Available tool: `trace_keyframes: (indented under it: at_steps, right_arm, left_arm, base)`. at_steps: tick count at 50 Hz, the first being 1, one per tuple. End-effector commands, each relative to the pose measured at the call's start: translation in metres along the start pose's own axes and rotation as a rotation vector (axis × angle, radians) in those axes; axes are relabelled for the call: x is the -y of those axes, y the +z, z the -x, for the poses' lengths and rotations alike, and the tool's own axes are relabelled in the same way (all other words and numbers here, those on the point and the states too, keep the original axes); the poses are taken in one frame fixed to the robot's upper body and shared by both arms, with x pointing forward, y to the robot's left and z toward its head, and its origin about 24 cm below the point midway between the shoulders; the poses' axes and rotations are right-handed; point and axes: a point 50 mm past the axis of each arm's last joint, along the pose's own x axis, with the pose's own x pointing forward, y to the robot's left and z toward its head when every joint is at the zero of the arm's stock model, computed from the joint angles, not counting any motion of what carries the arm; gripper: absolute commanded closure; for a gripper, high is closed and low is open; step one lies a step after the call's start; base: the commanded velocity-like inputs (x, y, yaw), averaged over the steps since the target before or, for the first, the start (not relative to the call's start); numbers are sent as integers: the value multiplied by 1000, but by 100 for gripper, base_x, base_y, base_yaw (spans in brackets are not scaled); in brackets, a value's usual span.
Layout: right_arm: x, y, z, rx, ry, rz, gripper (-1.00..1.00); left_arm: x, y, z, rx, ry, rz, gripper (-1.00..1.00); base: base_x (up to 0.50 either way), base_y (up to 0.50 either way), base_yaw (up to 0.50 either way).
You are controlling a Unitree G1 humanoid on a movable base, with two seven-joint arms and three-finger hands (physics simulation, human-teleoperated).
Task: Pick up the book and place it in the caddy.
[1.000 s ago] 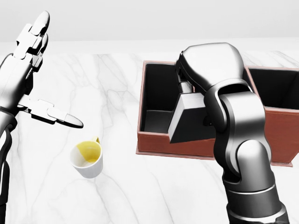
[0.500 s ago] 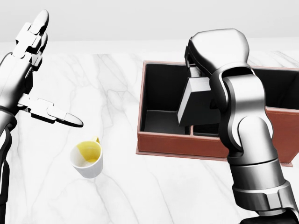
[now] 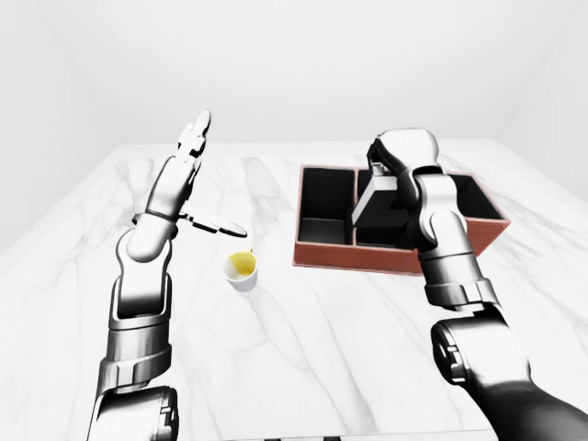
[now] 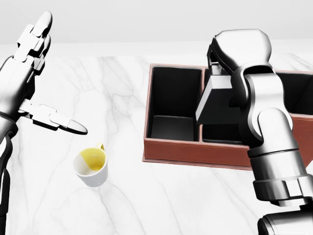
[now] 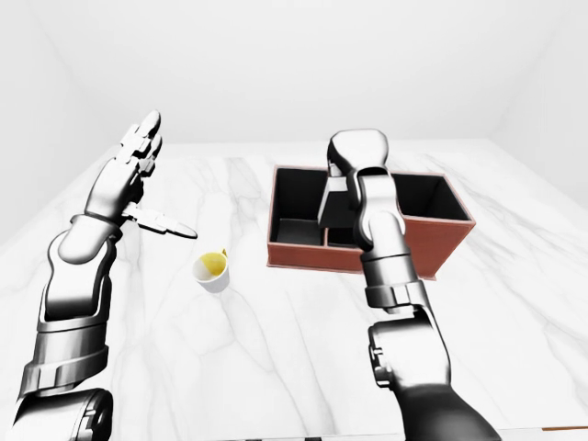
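Placing now: right hand [image 4: 230, 61] clamped on book [image 4: 220, 100] over caddy [image 4: 195, 149] middle compartment; next lower, release. Left hand [image 4: 34, 73] spread, idle.

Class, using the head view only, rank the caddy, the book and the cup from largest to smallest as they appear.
1. Caddy, clearly the largest.
2. Book, held by the right robot hand, which hides part of it.
3. Cup, though it looks close to the book's visible part, so that ranking is unsure.
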Motion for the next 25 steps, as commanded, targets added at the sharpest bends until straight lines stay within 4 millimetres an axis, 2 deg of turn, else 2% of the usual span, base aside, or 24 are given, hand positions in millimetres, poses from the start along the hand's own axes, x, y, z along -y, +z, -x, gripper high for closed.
trace_keyframes:
  at_steps: [1,18,25]
  right_arm:
    - [-1,-15,-9,-36,-29,-11,100]
    - [-15,-18,-11,-48,-33,12,100]
    - [-15,-22,-14,-60,-48,25,100]
  left_arm:
    - [0,0,0,-1,-3,-1,-100]
    - [2,-1,2,-2,-12,-3,-100]
    - [2,-2,2,-8,-16,-7,-100]
  base:
    - [0,0,0]
    - [0,0,0]
    - [0,0,0]
